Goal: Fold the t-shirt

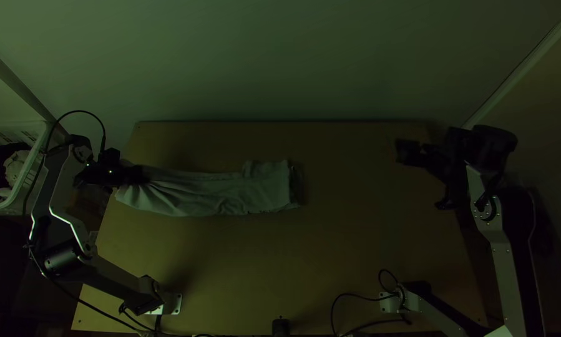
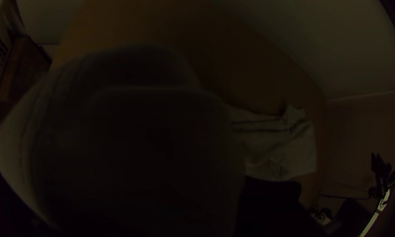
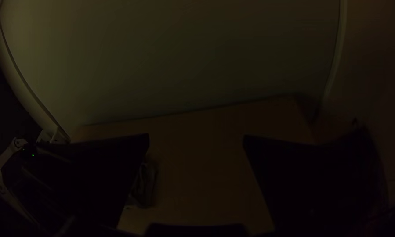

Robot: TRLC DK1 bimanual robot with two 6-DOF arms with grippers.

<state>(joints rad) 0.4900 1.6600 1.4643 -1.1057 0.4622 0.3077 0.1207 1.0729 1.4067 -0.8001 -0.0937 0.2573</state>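
One pair of left jaws [image 1: 138, 175]: pinching the gathered end of the t-shirt [image 1: 205, 193], at the bench's left side.
Right jaws [image 1: 420, 178]: spread, nothing between, over the bench's far right part.
T-shirt: pale, in a long rumpled strip from the left jaws toward mid-bench.
Bench [image 1: 342, 262]: light wood.
White basket [image 1: 30, 168]: beyond the bench's left edge.

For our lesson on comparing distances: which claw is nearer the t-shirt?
Left. The left claw holds the gathered end of the t-shirt; the right claw is open, well apart, beyond its other end.
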